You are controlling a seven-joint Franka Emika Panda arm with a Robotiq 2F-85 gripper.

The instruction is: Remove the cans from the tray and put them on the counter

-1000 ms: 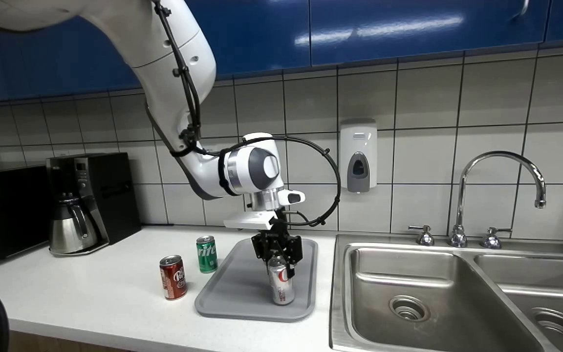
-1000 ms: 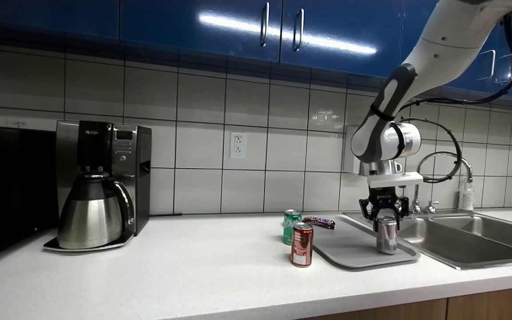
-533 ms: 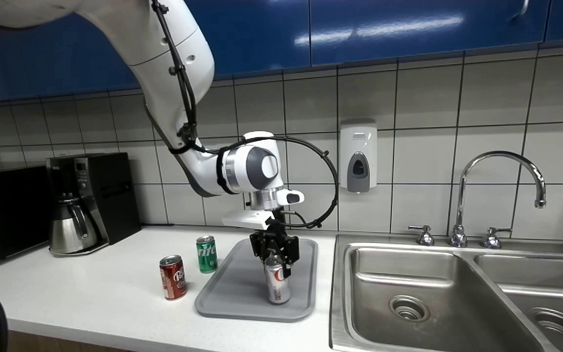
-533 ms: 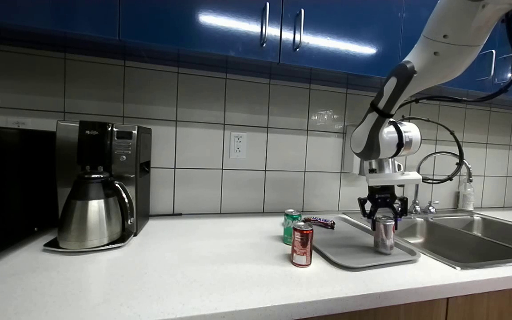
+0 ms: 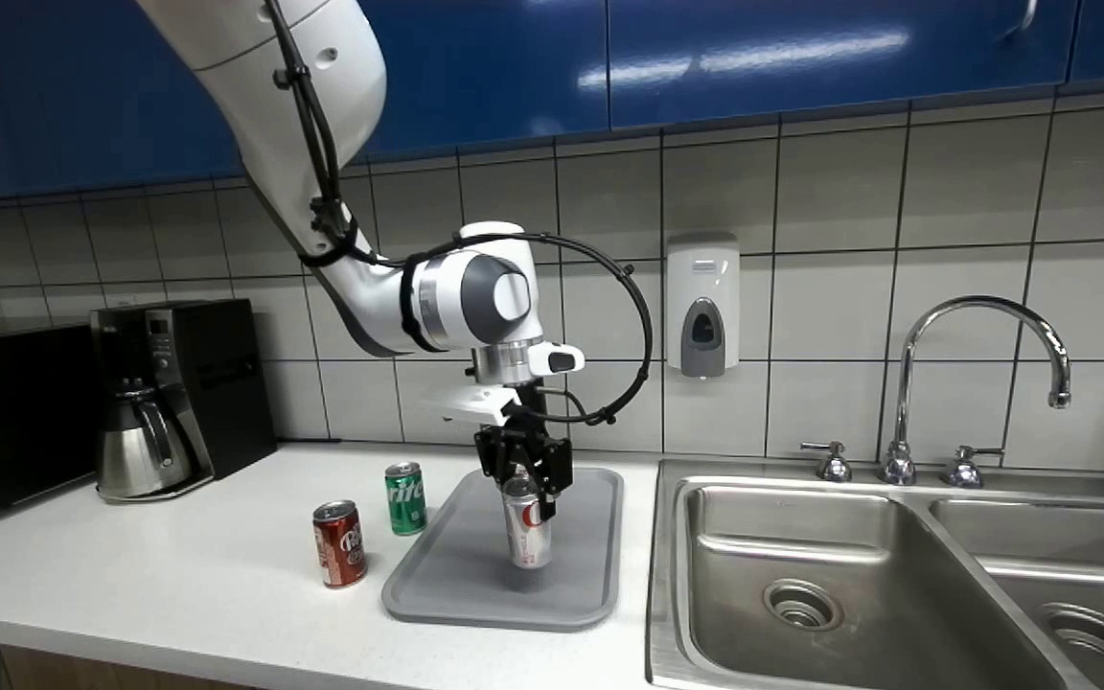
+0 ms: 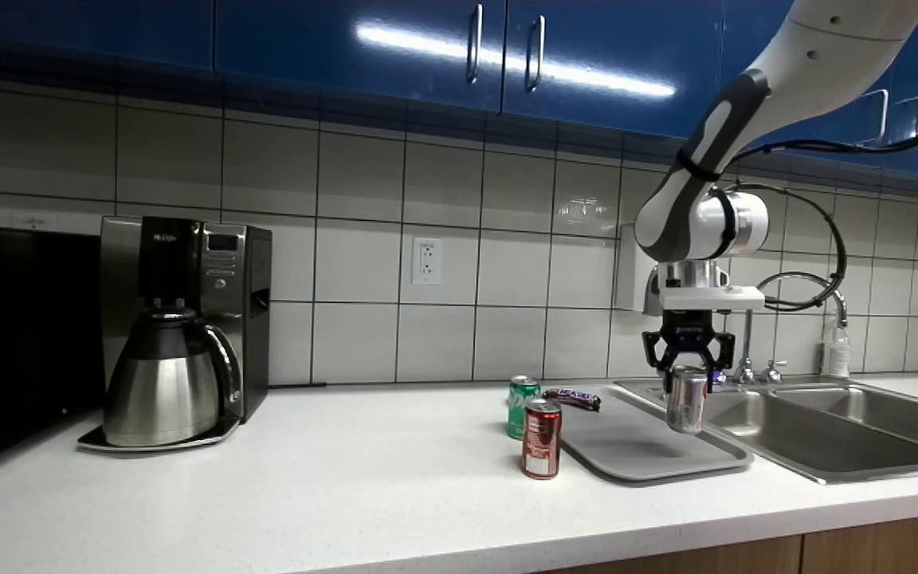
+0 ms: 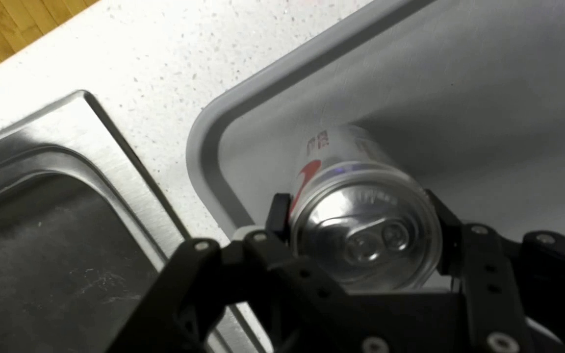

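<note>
A silver can with a red label (image 5: 527,537) hangs just above the grey tray (image 5: 447,599), tilted slightly. My gripper (image 6: 689,383) is shut on its upper part. In the wrist view the dark fingers (image 7: 278,215) press either side of the can's top (image 7: 366,230), and the tray's rim (image 7: 199,147) shows beyond. On the white counter (image 5: 207,565), left of the tray in both exterior views, the red can (image 6: 542,438) and the green can (image 6: 518,406) stand upright, the red one nearer the front edge.
A wrapped bar (image 6: 573,399) lies at the tray's back edge, behind the cans. The steel sink (image 5: 801,585) with its faucet (image 5: 974,302) adjoins the tray's right. A coffee maker (image 6: 180,343) stands far left. A soap dispenser (image 5: 702,307) hangs on the wall.
The gripper has risen with the silver can, lifting it off the tray and shifting slightly left in an exterior view. The red and green cans have stayed put.
</note>
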